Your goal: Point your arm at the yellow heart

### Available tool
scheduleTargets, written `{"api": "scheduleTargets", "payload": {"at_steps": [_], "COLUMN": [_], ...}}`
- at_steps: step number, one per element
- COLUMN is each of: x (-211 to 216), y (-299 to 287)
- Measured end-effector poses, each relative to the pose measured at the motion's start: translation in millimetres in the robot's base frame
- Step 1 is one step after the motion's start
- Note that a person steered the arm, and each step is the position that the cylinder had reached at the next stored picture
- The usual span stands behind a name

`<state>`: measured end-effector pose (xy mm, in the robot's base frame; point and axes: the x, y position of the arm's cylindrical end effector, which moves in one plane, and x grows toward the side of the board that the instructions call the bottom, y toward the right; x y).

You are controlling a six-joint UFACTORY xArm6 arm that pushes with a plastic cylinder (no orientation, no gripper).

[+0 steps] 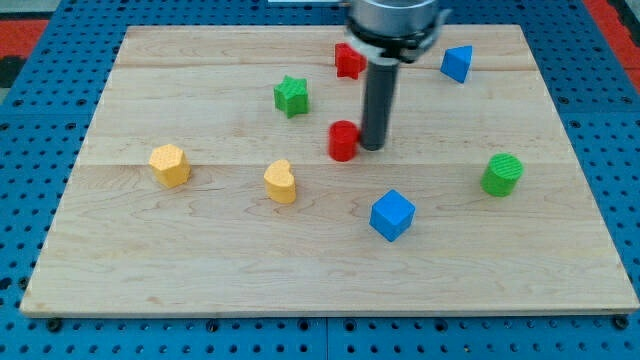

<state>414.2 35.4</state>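
The wooden board (330, 270) lies flat on a blue pegboard surface (40, 40) and carries eight blocks. The arm's rod (380, 100) descends from the view's top centre; my tip (373, 146) sits just beside the red cylinder (343, 140), on its right side, apparently touching or nearly so. There is no hand to open or close: the rod ends plain and holds nothing.

The yellow heart (281, 182), the target, lies left of and below the tip, apart from it, with the red cylinder roughly between. Judgement: the approach step is in hand and not yet complete. The next move calls for travel toward the view's lower left, passing below the red cylinder to avoid shoving it onto the heart.

Other blocks, none near the path: blue cube (391, 215), green cylinder (502, 174), yellow hexagonal block (169, 165), green star (291, 95), blue block (457, 63), red star (349, 61).
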Motion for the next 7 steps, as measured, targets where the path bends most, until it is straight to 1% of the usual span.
{"api": "scheduleTargets", "payload": {"at_steps": [1, 2, 3, 4, 5, 6, 7], "x": [0.0, 0.8, 29.8, 67.8, 96.7, 102.5, 97.6], "y": [-32.8, -39.9, -31.3, -31.7, -48.0, -94.6, -117.5]}}
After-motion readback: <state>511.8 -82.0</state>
